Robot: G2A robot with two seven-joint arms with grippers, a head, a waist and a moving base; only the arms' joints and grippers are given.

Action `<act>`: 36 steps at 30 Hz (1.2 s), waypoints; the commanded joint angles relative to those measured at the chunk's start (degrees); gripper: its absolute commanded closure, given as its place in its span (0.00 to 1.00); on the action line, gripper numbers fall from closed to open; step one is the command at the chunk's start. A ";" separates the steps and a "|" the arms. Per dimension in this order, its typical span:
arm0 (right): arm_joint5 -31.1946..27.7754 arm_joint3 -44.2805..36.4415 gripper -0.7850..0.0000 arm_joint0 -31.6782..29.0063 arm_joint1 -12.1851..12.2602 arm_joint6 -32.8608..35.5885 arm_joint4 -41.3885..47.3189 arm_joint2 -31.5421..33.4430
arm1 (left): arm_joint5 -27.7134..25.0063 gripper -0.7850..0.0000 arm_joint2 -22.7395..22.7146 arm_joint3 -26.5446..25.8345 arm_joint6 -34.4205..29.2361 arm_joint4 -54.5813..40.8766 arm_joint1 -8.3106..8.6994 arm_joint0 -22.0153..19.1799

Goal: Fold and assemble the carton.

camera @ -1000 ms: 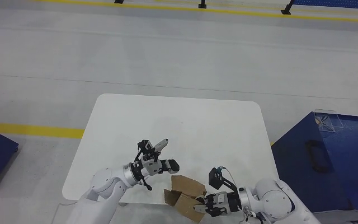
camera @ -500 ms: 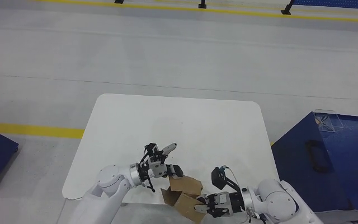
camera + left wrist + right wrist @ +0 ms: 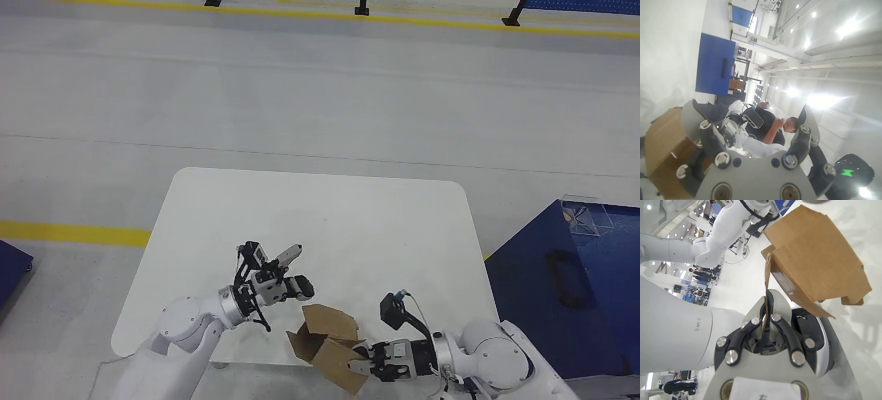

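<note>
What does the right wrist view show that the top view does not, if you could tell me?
Right wrist view: a thin flap of the carton, edge-on, clamped in the right gripper. Top view: the white table in outline and the left gripper, open, apart from the carton. Both: the brown carton, half-formed, with the right gripper at it.

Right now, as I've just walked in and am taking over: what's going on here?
The robot is partway through assembling a carton at the near edge of the table. Its right gripper is shut on one flap of the half-open carton. The left gripper hangs open beside the carton, seemingly not touching it.
</note>
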 commanded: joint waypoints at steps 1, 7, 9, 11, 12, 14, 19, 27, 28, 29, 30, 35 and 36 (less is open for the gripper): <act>-0.65 0.27 1.00 0.80 0.19 0.43 -1.54 0.80 | -3.57 0.00 -1.90 -5.51 4.77 11.71 0.71 2.75; -1.66 0.44 1.00 1.13 0.93 2.80 0.20 3.41 | -6.33 0.00 -4.12 -16.99 11.62 36.95 2.20 10.15; -1.51 0.86 1.00 1.30 1.18 3.73 2.39 4.40 | -6.85 0.00 -4.32 -18.82 9.97 42.00 2.63 11.71; -1.46 1.16 1.00 1.66 1.46 4.93 3.89 5.43 | -7.20 0.00 -4.61 -20.19 8.04 47.61 3.09 12.75; -1.41 1.30 1.00 1.71 1.56 5.49 5.27 5.70 | -7.34 0.00 -4.66 -20.85 7.98 49.39 3.22 13.38; -1.24 1.60 1.00 2.13 1.78 6.79 6.70 6.37 | -7.84 0.00 -4.54 -21.83 7.01 51.80 3.46 14.48; 0.33 1.98 1.00 2.99 2.08 8.94 8.17 6.21 | -8.11 0.00 -2.75 -22.67 6.79 61.89 3.81 15.35; 3.13 1.16 1.00 5.66 2.24 12.53 10.11 2.27 | -5.56 0.00 1.78 -21.70 4.32 68.13 3.62 13.44; 3.34 1.08 1.00 6.04 2.28 12.74 10.38 1.84 | -5.16 0.00 2.31 -21.52 3.35 68.63 3.61 13.10; 3.43 1.12 1.00 6.36 2.32 12.82 10.52 1.51 | -4.56 0.00 2.76 -21.52 2.63 69.28 3.59 12.74; 3.44 1.08 1.00 6.63 2.35 12.83 10.68 1.19 | -4.06 0.00 3.35 -21.46 1.75 69.87 3.57 12.45; 3.54 0.59 1.00 7.63 2.56 12.93 11.57 -0.46 | -2.56 0.00 5.10 -21.11 -0.92 70.14 3.42 10.95; 3.58 0.57 1.00 7.81 2.62 12.98 11.75 -0.73 | -2.32 0.00 5.35 -20.96 -1.49 70.18 3.39 10.54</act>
